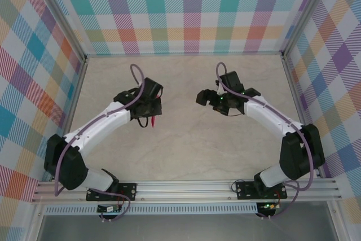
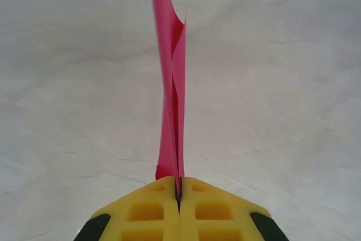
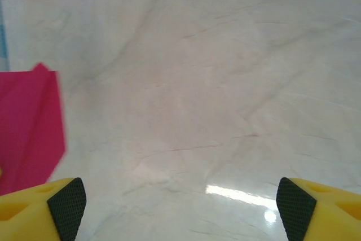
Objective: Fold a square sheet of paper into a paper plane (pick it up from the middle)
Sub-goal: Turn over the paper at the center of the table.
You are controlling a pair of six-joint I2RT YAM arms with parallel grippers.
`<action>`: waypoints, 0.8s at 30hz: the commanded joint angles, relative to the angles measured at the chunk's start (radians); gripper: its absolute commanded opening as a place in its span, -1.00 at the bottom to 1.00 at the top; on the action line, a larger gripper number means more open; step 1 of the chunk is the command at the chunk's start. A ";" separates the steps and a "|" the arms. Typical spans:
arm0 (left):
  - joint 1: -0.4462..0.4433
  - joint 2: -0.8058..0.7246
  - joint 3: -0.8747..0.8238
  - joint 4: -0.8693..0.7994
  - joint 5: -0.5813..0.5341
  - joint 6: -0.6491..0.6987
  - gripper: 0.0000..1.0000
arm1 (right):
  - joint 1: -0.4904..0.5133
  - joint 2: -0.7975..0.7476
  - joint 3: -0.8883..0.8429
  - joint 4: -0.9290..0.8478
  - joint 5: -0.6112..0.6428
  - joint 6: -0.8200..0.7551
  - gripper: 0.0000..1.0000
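Marbled tabletop (image 1: 186,150) | left claw (image 2: 179,196) pinches creased magenta paper plane (image 2: 171,83) | right claw (image 3: 180,204) spread

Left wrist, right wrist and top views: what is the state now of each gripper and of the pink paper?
left gripper: shut, clamping one end of the folded pink paper.
folded pink paper: folded into layers, narrow, held edge-on and sticking straight out from the left gripper.
right gripper: open wide, nothing between its fingers, above the bare table.
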 commanded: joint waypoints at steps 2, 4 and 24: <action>-0.083 0.183 0.145 -0.337 -0.503 0.017 -0.97 | 0.002 -0.079 -0.073 -0.057 0.176 0.047 0.86; -0.118 0.295 0.215 -0.403 -0.584 -0.007 -0.97 | 0.001 -0.106 -0.091 -0.070 0.208 0.062 0.87; -0.067 0.318 0.161 -0.012 0.064 -0.068 0.29 | 0.052 -0.071 -0.120 0.002 0.092 0.103 0.72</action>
